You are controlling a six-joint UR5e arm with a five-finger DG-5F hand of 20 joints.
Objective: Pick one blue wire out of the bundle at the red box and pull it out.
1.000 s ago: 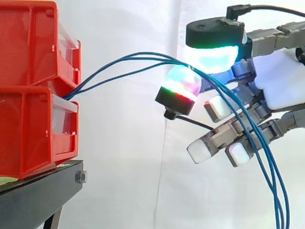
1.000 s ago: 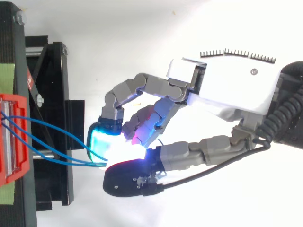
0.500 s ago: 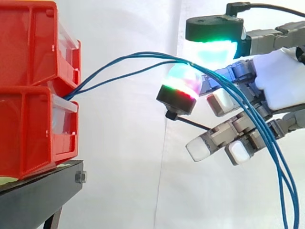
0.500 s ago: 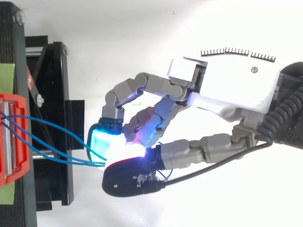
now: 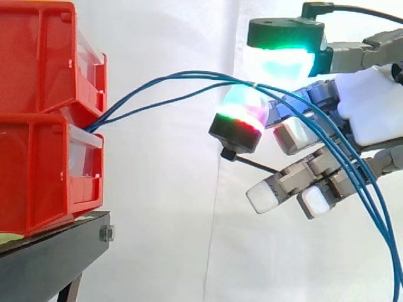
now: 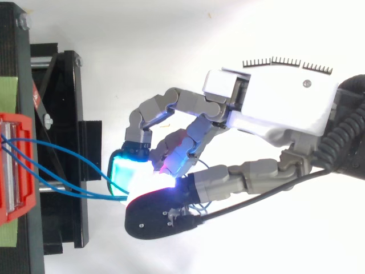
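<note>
the red bins [image 5: 44,119] stay put at left. the hand [image 6: 274,108] holds its place, fingers curled, thumb and fingertip pinching the blue wires [image 5: 189,74], which arc slightly higher from between the bins. the pull looks begun, with several wires caught.

The red bins [image 5: 44,126] were cut off by the left edge. Where the blue wires [image 5: 195,73] entered was hidden between the two stacked bins. Away from the bins, glow at the fingers [image 6: 126,174] hid how many wires they pinched. Farther still from the bins, the wires ran off the picture's lower right edge.
</note>
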